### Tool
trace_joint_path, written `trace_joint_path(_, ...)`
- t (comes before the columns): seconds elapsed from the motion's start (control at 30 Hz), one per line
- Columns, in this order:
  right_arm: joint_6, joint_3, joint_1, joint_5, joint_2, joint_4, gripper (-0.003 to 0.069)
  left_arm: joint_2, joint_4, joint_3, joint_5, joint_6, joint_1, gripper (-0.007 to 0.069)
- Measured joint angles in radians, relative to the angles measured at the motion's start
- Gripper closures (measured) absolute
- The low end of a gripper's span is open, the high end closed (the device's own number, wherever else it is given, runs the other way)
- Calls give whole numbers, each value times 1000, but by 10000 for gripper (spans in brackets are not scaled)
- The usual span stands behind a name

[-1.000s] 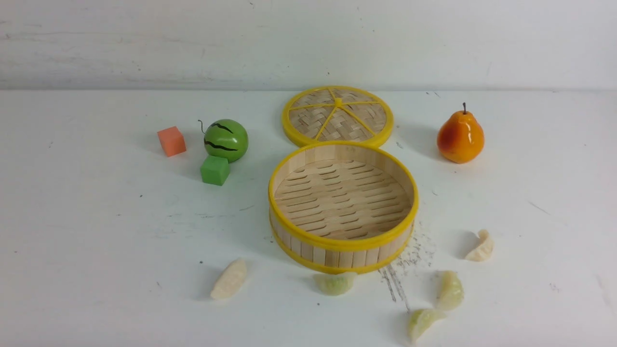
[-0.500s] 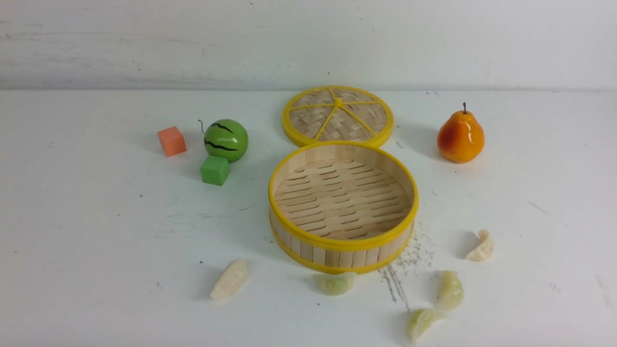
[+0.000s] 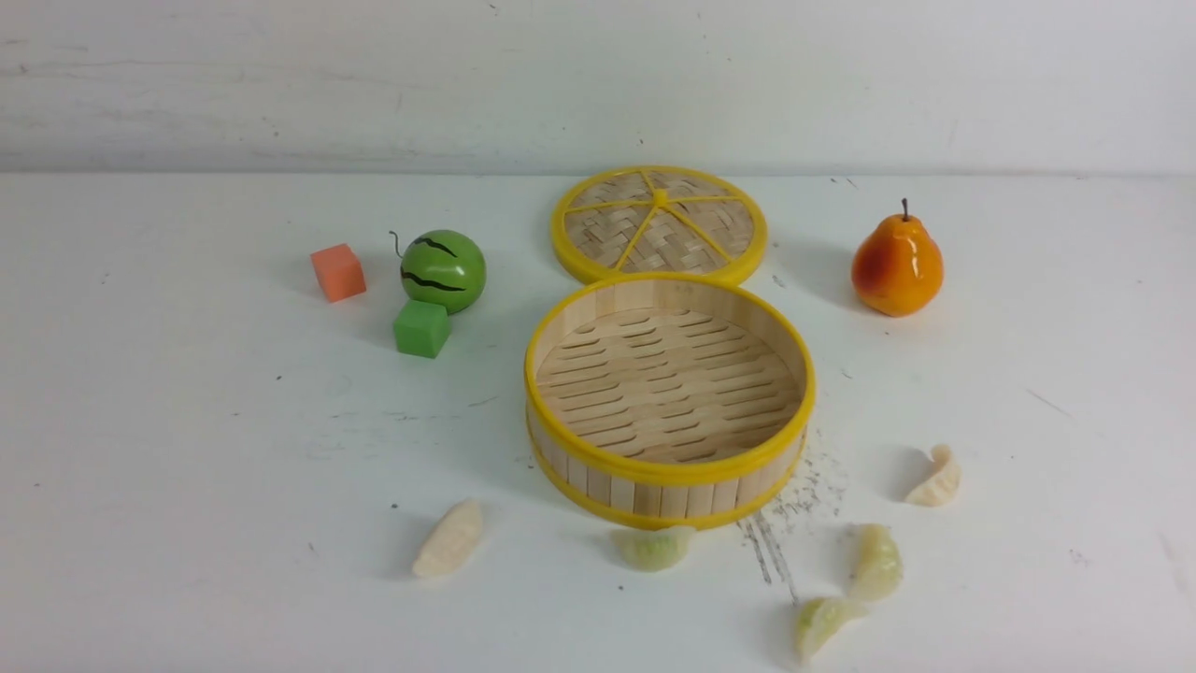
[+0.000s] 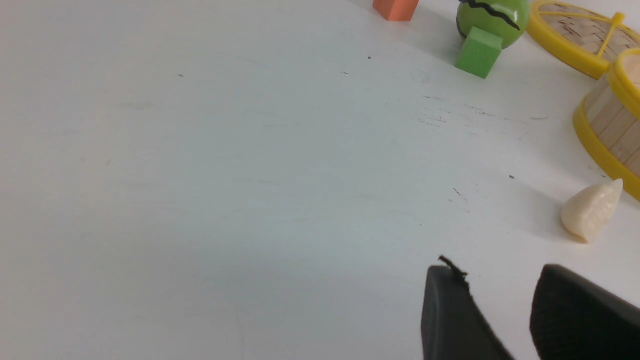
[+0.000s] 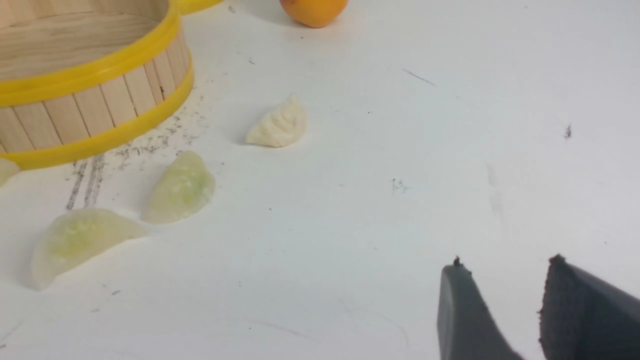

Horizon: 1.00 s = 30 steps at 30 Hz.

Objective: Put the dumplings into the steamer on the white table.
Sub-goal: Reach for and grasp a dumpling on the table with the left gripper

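The steamer (image 3: 668,470) stands empty at the middle of the white table (image 3: 187,449). Several pale dumplings lie in front of it: one cream (image 3: 448,539) at the left, a greenish one (image 3: 654,548) against the front wall, two greenish ones (image 3: 876,563) (image 3: 822,624) and a cream one (image 3: 936,479) at the right. Neither gripper shows in the front view. My left gripper (image 4: 497,272) is open and empty, hovering near the left cream dumpling (image 4: 591,210). My right gripper (image 5: 505,265) is open and empty, well apart from the right-hand dumplings (image 5: 180,189) (image 5: 279,125).
The flat woven lid (image 3: 659,224) lies just behind the steamer. A toy watermelon (image 3: 443,270), a green cube (image 3: 420,328) and an orange cube (image 3: 337,272) sit at the back left. An orange pear (image 3: 895,264) stands at the back right. A white wall closes the far edge.
The whole front picture has shifted a few pixels to the right. The things keep their places relative to each other.
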Motion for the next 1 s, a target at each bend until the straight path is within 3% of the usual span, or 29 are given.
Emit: trace_joint_path(1.0, 0, 0, 0, 0, 0, 24, 419, 0, -11, 0, -28, -14, 0, 387)
